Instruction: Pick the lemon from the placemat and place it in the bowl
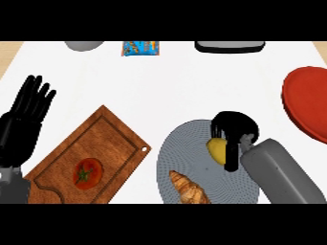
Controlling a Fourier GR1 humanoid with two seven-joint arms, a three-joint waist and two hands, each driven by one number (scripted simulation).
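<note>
Yellow lemon (216, 149) lies on the grey round placemat (187, 139), near its right side, with a croissant (190, 188) on the mat's lower part. Head view: the right hand (234, 130) sits directly over the lemon, its black fingers (223, 128) curled down around the fruit's upper and right sides and its thumb (232, 160) along the lower right; the lemon rests against the mat, not yet lifted. The step in hand is judged to be the grasp. The red bowl (316, 106) stands well apart, at the right edge of the counter (166, 81); the next move calls for a lift clear of the mat, then a carry rightward and away to the bowl. The left hand (21, 124) rests open at the left edge, fingers straight and upward, beside a wooden cutting board (67, 158) bearing a tomato (87, 173).
</note>
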